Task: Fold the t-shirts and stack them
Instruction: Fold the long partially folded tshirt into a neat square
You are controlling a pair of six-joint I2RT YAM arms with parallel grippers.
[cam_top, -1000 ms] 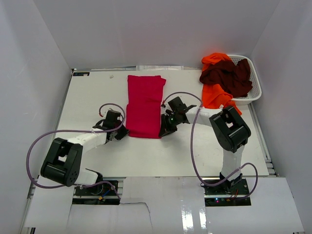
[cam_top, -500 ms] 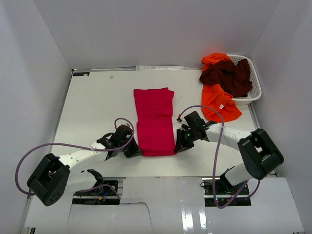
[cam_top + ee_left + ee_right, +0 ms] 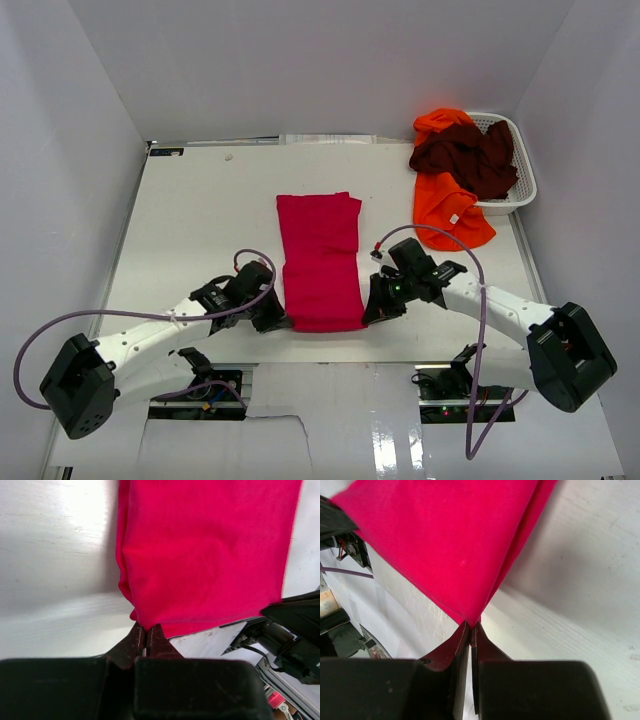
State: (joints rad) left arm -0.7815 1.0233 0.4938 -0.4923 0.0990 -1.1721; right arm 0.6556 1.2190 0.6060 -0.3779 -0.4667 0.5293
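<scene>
Left fingers [image 3: 134,641] and right fingers [image 3: 456,646] each pinched a near corner of the folded crimson t-shirt [image 3: 318,262], which they had dragged to the bench's [image 3: 200,205] near edge, probably ready for another fold.

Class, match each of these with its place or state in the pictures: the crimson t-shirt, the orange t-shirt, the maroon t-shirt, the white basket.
Things:
1 crimson t-shirt
2 orange t-shirt
3 maroon t-shirt
4 white basket

Places or states:
A heaped on top of another shirt
B at the table's far right corner
C a long folded strip mid-table
D spilling from the basket onto the table

Pairs: 1-C; 2-D; 3-A; 4-B
</scene>
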